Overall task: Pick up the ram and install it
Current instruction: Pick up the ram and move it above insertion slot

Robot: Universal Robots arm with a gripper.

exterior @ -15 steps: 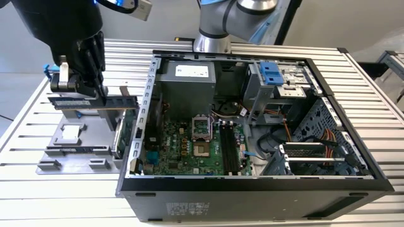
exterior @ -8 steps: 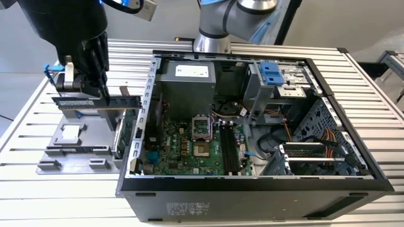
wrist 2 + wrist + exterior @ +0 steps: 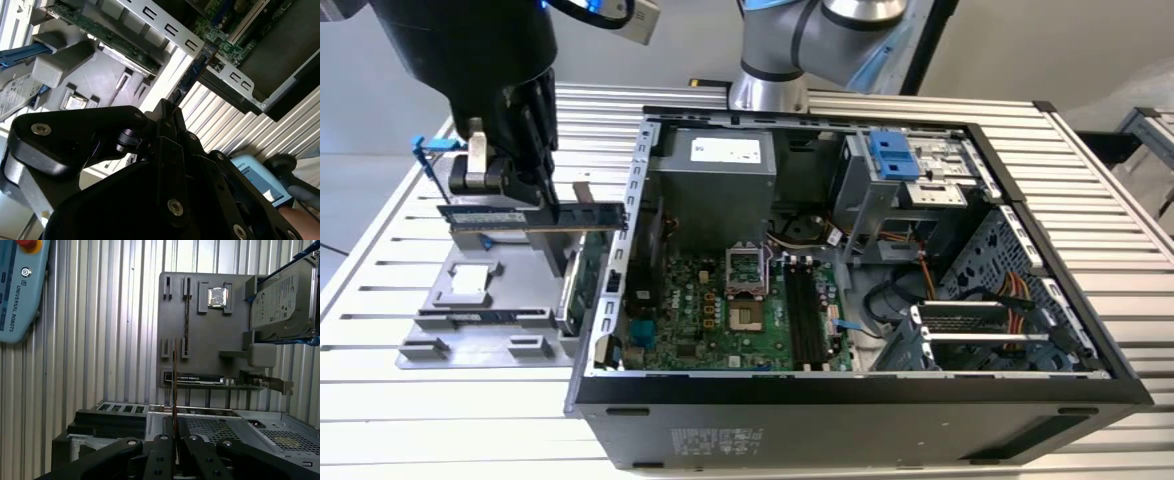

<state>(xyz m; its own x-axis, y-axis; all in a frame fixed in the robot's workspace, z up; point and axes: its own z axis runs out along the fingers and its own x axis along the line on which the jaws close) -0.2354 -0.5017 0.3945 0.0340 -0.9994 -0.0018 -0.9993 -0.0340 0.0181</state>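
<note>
The ram (image 3: 540, 217) is a long dark green stick held level in the air, at the exterior view's left of the open computer case (image 3: 854, 395). My gripper (image 3: 507, 190) comes down from above and is shut on it near its middle. The stick's right end nears the case's side wall. Below it lies the grey parts holder (image 3: 467, 290). In the first wrist view the ram (image 3: 174, 380) shows edge-on, rising from between my black fingers (image 3: 162, 450), with the holder (image 3: 210, 330) behind it. The black memory slots (image 3: 807, 315) lie on the motherboard inside the case.
The holder carries a silver hard drive (image 3: 280, 300) in blue rails, a processor chip (image 3: 218, 296) and a green expansion card (image 3: 220, 381). A pale blue teach pendant (image 3: 20, 285) lies on the slatted table. Inside the case are a power supply (image 3: 720, 170), a drive cage (image 3: 907, 170) and cables.
</note>
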